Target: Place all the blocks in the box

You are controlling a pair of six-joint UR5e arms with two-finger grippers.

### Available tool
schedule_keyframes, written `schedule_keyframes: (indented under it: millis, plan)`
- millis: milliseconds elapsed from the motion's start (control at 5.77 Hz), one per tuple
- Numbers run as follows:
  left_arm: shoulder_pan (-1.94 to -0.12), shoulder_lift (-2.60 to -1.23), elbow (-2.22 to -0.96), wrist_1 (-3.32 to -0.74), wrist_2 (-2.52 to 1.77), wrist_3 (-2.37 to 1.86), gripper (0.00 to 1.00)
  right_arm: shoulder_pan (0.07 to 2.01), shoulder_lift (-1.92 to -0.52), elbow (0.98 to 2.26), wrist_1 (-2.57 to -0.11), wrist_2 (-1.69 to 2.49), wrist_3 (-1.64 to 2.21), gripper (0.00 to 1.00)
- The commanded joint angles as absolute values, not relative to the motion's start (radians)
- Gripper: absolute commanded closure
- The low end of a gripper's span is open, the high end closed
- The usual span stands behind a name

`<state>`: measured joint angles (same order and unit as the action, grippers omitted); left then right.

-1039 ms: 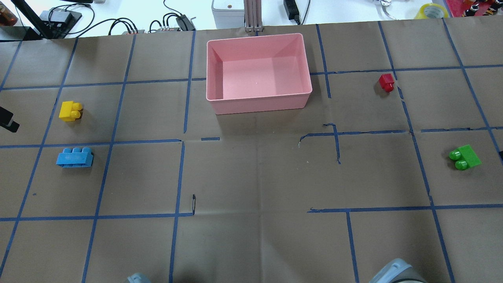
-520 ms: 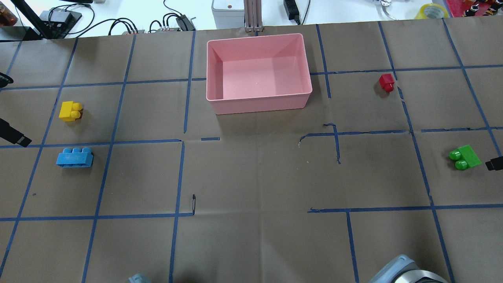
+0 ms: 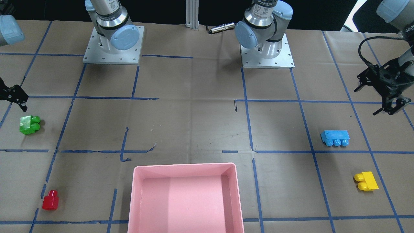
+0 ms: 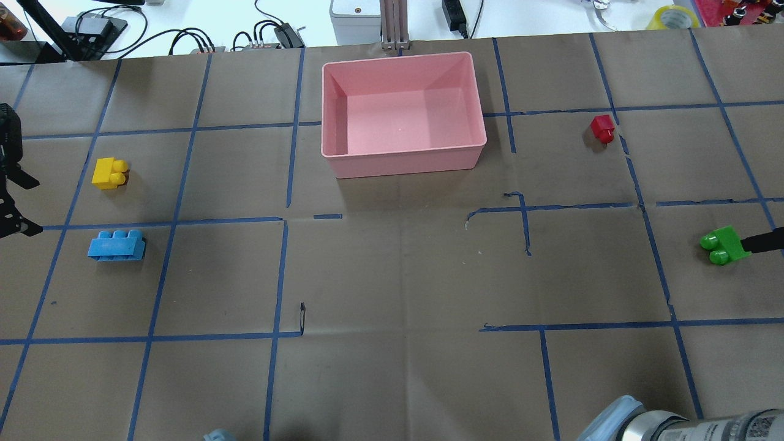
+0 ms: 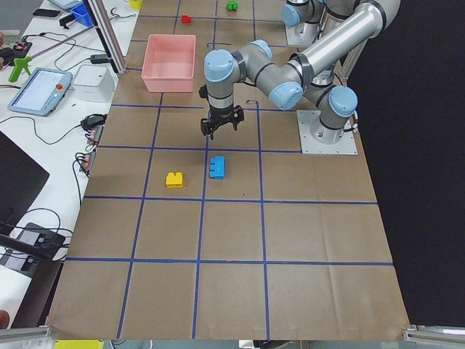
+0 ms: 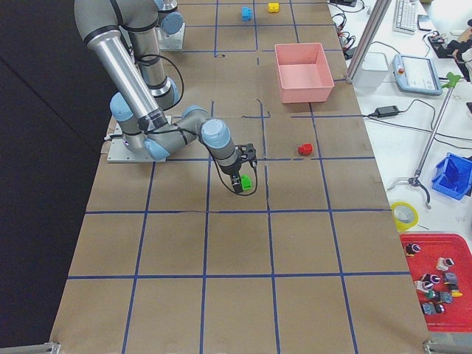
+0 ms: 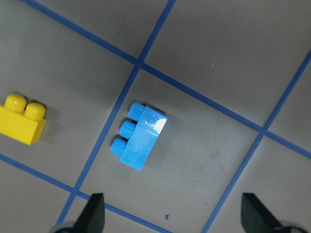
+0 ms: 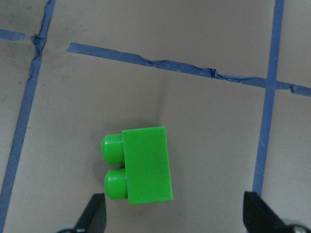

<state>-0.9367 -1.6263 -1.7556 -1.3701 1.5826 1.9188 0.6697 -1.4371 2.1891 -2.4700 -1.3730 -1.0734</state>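
Observation:
The pink box stands at the far middle of the table and holds nothing; it also shows in the front view. The blue block and yellow block lie at the left. My left gripper is open and empty, above the table just left of them. The green block lies at the right, with my open, empty right gripper above its outer side. The red block lies right of the box.
Brown paper with blue tape lines covers the table. Cables, a grey unit and a metal post line the far edge behind the box. The two arm bases stand on the robot's side.
Both grippers have moved inward from the table's sides. The left one shows more at the left edge. The right one's finger now overlaps the green block's outer edge. No block has moved.

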Motion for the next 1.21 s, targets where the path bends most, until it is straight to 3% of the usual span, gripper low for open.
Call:
schedule_keyframes:
  millis: [0, 866, 1039]
  plan:
    - [-0.937, -1.659, -1.785, -1.311, 1.578, 2.135, 0.02, 0.728, -1.396, 2.197, -2.486, -1.371, -1.068, 0.01]
    - [-0.937, -1.791, -2.078, -0.765, 1.568, 2.230, 0.02, 0.761, -1.295, 2.197, -2.626, -1.353, -1.074, 0.01]
    - [-0.937, -1.843, -2.082, -0.697, 1.540, 2.232, 0.02, 0.761, -1.289, 2.197, -2.626, -1.354, -1.077, 0.01]
